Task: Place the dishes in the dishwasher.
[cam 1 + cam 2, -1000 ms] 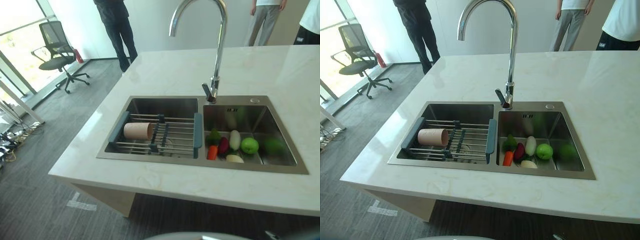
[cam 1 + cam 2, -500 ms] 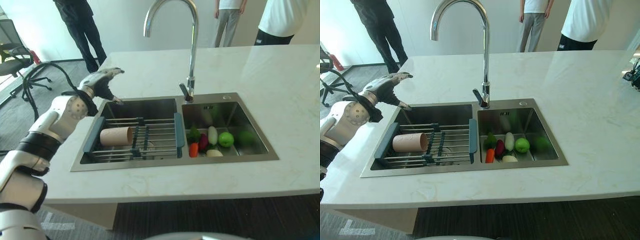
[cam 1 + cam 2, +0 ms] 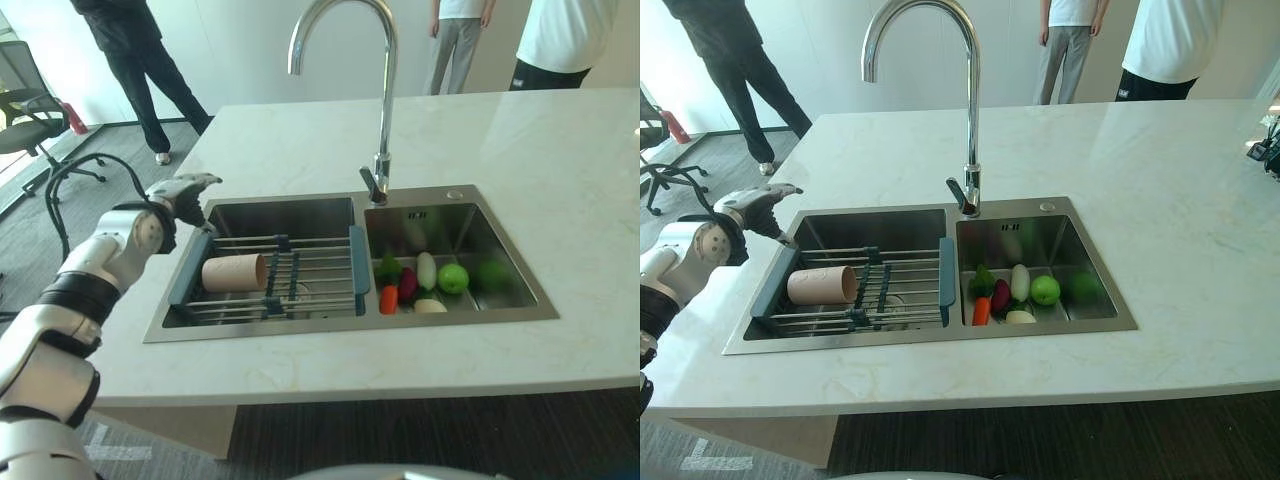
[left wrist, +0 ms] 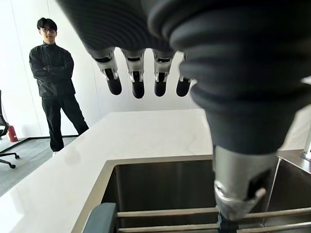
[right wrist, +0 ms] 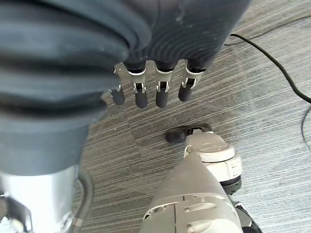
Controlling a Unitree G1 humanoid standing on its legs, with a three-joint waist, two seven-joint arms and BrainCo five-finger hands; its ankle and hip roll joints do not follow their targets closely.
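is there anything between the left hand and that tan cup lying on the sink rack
Nothing visible blocks it. The left hand hovers open above the sink's back left corner, and the tan cup lies on its side on the drying rack, uncovered, with open space between them.

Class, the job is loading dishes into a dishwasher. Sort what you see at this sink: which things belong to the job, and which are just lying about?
Job:
- beige cup, on its side on the drying rack
- left hand, open, at the sink's left corner

Lying about:
- vegetables and green apple in the right basin
- tap
- office chair
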